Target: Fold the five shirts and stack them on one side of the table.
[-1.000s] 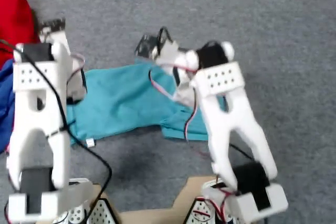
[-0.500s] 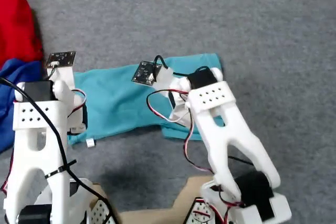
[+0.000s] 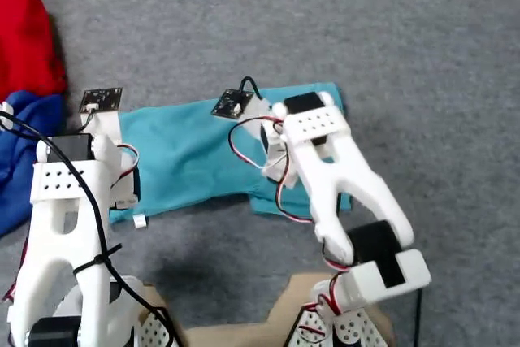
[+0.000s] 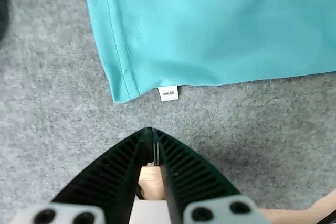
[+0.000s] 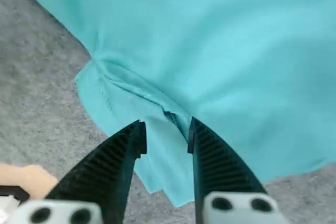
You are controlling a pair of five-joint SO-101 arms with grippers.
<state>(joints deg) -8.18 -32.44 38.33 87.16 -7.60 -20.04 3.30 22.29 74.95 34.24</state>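
Observation:
A teal shirt lies folded into a long strip across the middle of the grey table. My left gripper is shut and empty. It hovers over bare table just short of the strip's near left corner, beside a small white tag. My right gripper is open above a puckered sleeve fold on the strip's near right part, with nothing between its fingers. In the high view the right arm covers part of the shirt's right end.
A red shirt and a blue shirt are heaped at the table's left edge. The far half and the right side of the table are bare grey felt. The arm bases and a wooden board stand at the near edge.
Both arms have drawn back toward their bases and dropped lower. The right arm no longer hides the shirt's far right corner, which now lies uncovered and flat.

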